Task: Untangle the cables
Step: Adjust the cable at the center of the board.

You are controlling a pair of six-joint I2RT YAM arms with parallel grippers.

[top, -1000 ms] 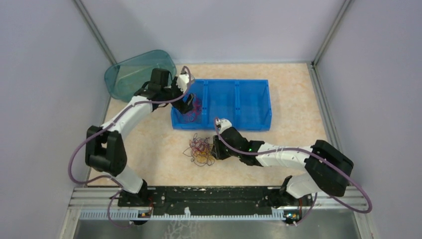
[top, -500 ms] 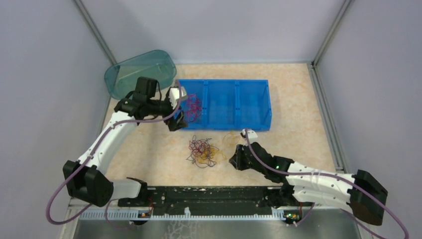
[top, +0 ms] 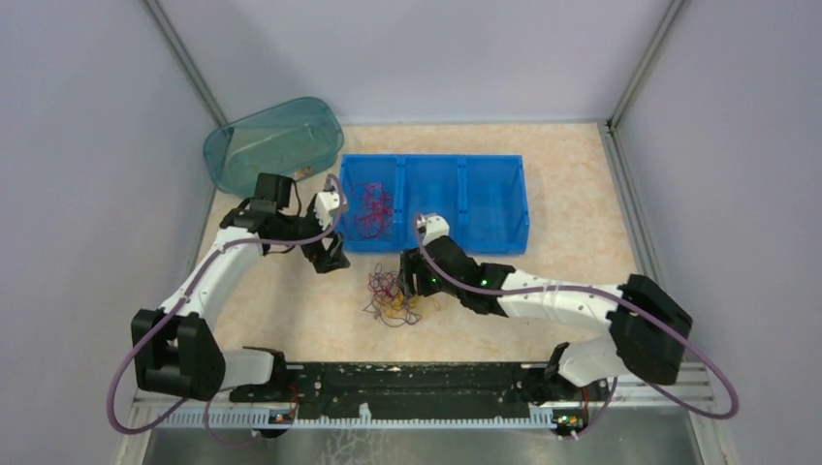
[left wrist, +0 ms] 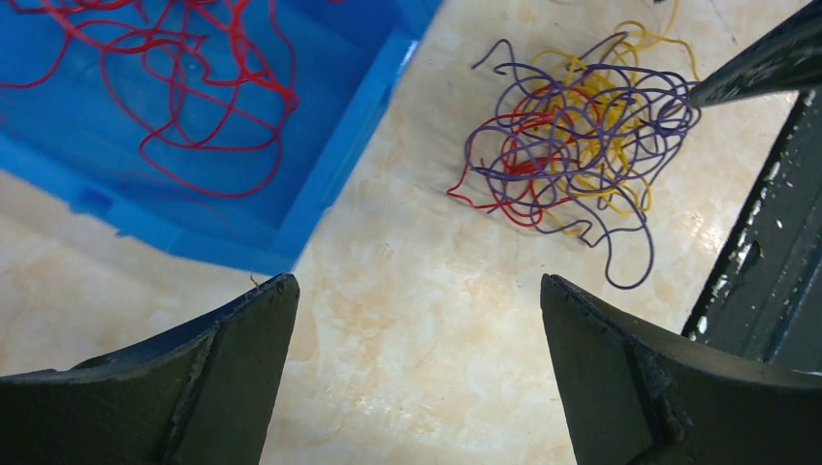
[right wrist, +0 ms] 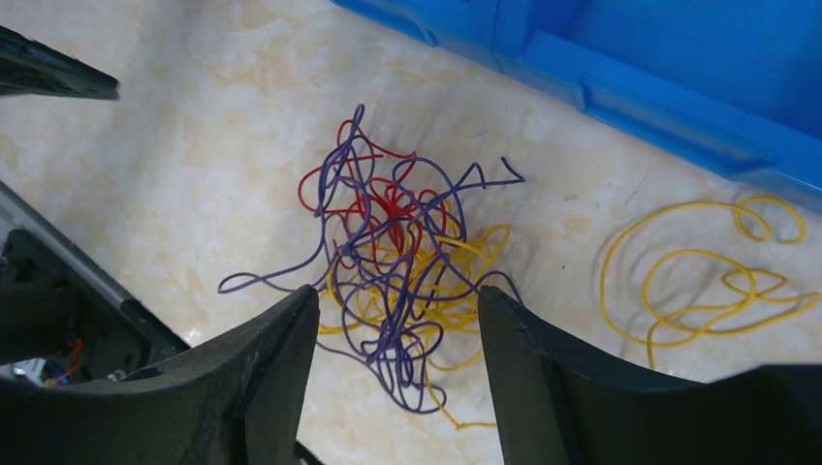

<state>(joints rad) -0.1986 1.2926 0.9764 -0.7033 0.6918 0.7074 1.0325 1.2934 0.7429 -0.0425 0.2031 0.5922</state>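
Tangle first, from above: the cables (top: 391, 295) lie as a small knotted clump on the table (top: 572, 242), just in front of the blue bin (top: 490, 199). A loose spread of red wire (top: 370, 205) sits in the bin's left compartment. The left gripper (top: 330, 256) hangs near the bin's front-left corner, apart from the clump. The right gripper (top: 413, 281) hovers at the clump's right edge.

From the left wrist, the fingers stand wide apart with nothing between them but bare table. The clump lies ahead and to the right, purple, yellow and red threaded through one another. It has no real long axis; it is roughly round, with one purple loop trailing out of it.

From the right wrist, the jaws are parted and empty, straddling the clump from above. Purple tails point off to the left, upward and to the right. One yellow wire (right wrist: 737, 281) lies free beside it, its loops stretched roughly along the bin's wall.

These wires look feather-light, springy and slippery, so I'd expect the whole clump to lift if pinched in the middle. A stray purple tail at the edge seems the better hold.
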